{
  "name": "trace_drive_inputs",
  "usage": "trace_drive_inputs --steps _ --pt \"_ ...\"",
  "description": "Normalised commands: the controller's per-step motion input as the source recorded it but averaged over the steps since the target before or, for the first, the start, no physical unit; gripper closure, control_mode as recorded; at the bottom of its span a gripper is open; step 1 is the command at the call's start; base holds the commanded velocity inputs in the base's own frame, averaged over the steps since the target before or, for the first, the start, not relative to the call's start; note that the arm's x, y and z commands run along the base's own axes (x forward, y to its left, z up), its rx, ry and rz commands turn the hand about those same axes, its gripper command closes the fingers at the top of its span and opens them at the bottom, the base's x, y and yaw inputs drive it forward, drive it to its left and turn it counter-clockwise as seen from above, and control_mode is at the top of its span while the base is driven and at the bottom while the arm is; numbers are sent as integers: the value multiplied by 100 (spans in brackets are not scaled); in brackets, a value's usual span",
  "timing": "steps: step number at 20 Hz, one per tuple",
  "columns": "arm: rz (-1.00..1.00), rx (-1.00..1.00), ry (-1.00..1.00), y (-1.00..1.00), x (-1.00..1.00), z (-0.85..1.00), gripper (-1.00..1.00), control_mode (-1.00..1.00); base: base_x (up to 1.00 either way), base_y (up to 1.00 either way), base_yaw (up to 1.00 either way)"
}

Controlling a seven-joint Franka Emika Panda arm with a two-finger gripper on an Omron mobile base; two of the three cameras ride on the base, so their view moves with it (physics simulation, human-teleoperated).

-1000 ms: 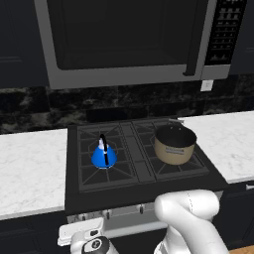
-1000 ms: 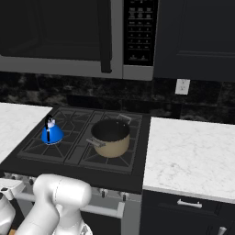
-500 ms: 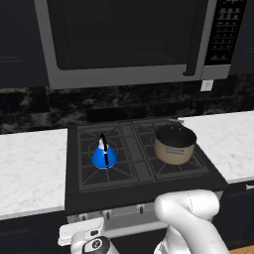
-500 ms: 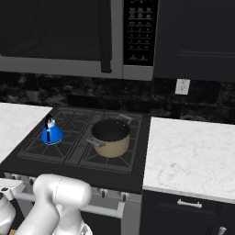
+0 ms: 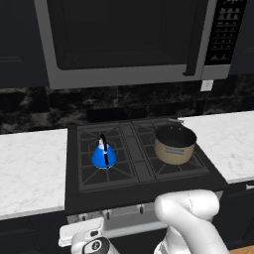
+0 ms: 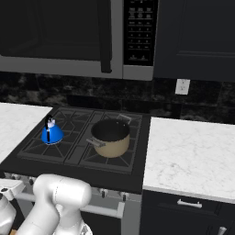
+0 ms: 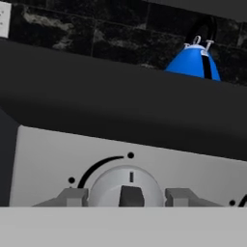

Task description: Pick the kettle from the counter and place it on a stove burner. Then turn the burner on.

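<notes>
Blue kettle (image 5: 104, 155) upright on front-left stove burner (image 5: 103, 166), beige pot (image 5: 174, 144) on right burner, fingers (image 7: 71, 198) spread on both sides of stove knob (image 7: 124, 188)

Black stove (image 5: 144, 193) carries blue kettle (image 5: 104, 155), beige pot (image 5: 174, 144)

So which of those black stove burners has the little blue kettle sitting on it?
The front-left stove burner, nearest the left white marble counter. The small blue cone-shaped kettle stands upright there; the wide beige pot occupies a right-hand burner.

Blue kettle (image 5: 104, 156) w/ black handle; beige pot (image 5: 174, 144), dark inside; white grey-veined counter (image 6: 188, 156); black stove (image 5: 134, 191).
</notes>
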Motion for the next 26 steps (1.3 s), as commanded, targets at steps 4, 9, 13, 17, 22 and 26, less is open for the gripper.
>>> trace_drive_inputs --steps 4,9,13,17,22,26 --pt "0 -16 0 0 0 0 100 -100 0 0 0" --pt "0 -16 0 0 0 0 100 -100 0 0 0" --pt "0 -14 0 0 0 -1 100 -100 0 0 0" --pt "0 -13 0 0 0 -1 100 -100 0 0 0" --pt "0 -14 0 -1 0 -3 100 -100 0 0 0" --pt "0 -15 0 -4 0 -6 100 -100 0 0 0"
